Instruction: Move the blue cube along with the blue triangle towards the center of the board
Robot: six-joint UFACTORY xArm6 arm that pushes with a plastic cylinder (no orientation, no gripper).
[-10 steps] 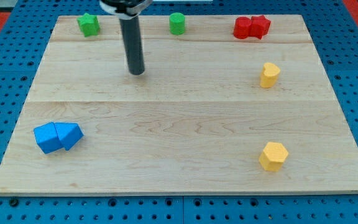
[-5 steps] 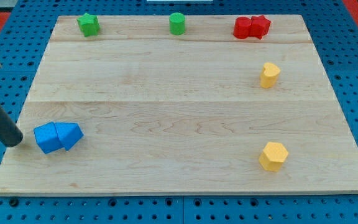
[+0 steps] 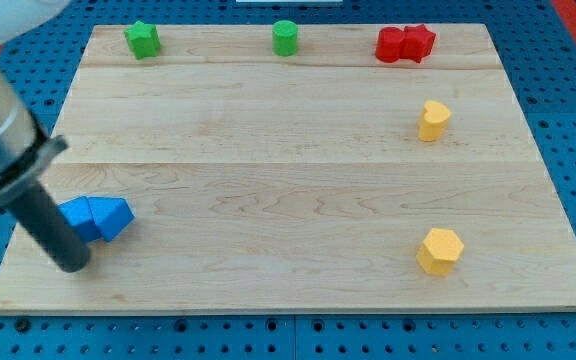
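Note:
The blue cube (image 3: 80, 217) and the blue triangle (image 3: 114, 217) lie touching side by side near the board's lower left corner, cube on the left. My rod comes in from the view's left edge. My tip (image 3: 73, 263) rests on the board just below and left of the blue cube, and the rod covers part of the cube's left side. I cannot tell whether the rod touches the cube.
A green star block (image 3: 141, 39) and a green cylinder (image 3: 285, 37) sit along the top edge. Two red blocks (image 3: 405, 44) touch at the top right. A yellow block (image 3: 433, 120) and a yellow hexagon (image 3: 440, 250) sit on the right. The wooden board (image 3: 288, 170) lies on a blue pegboard.
My tip moved from the board's upper middle to the left edge, then down and right to the cube's lower left. The blue blocks have not visibly moved.

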